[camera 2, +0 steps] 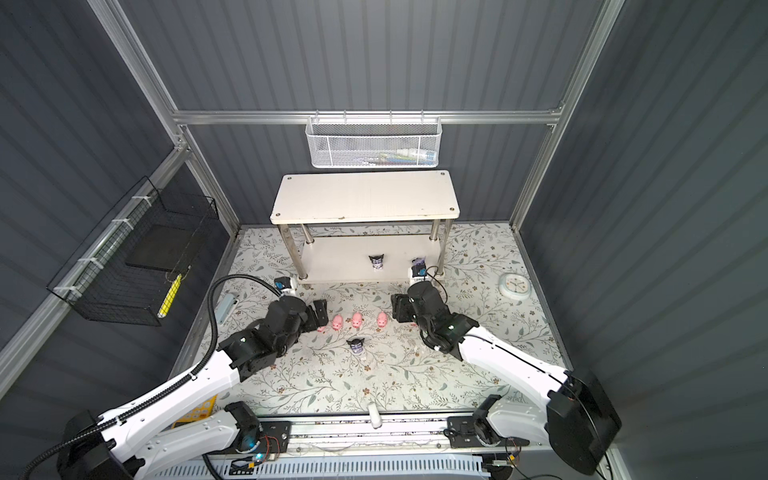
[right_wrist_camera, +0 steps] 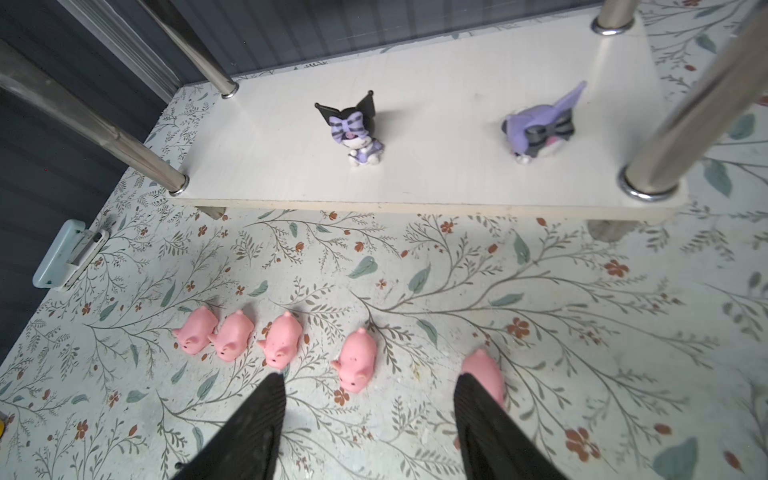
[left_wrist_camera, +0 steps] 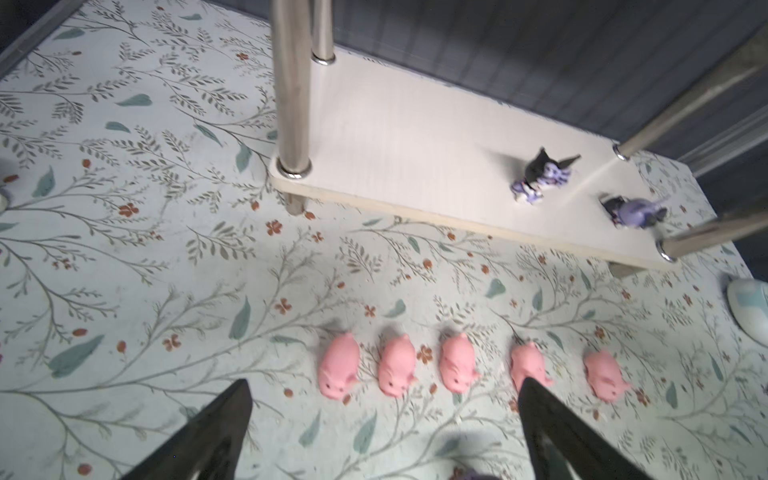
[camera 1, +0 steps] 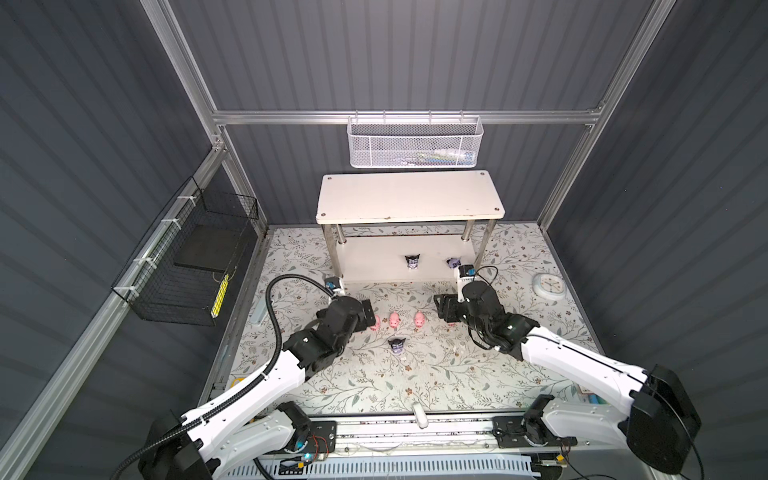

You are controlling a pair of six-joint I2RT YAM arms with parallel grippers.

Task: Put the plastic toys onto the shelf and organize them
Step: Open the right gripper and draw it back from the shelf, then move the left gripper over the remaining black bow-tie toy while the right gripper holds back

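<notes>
1. While pigs [camera 1: 394, 319] lie on the table [camera 1: 415, 382], both top views show the shelf [camera 1: 409, 195] with two figures [camera 1: 412, 262] on its lower board [camera 1: 374, 262]; the mesh basket [camera 1: 395, 145] holds blurred items [camera 1: 449, 157], the wire basket [camera 1: 166, 299] a dark slab [camera 1: 208, 249].
2. Left wrist: left gripper [left_wrist_camera: 385, 382] gapes wide, empty, above five pigs in a row.
3. Right wrist: right gripper [right_wrist_camera: 369, 376] half spread, gripping nothing.

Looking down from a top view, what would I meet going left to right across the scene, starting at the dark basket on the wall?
Black wire basket → left gripper → pink pig → second pink pig → right gripper → round white dial.
</notes>
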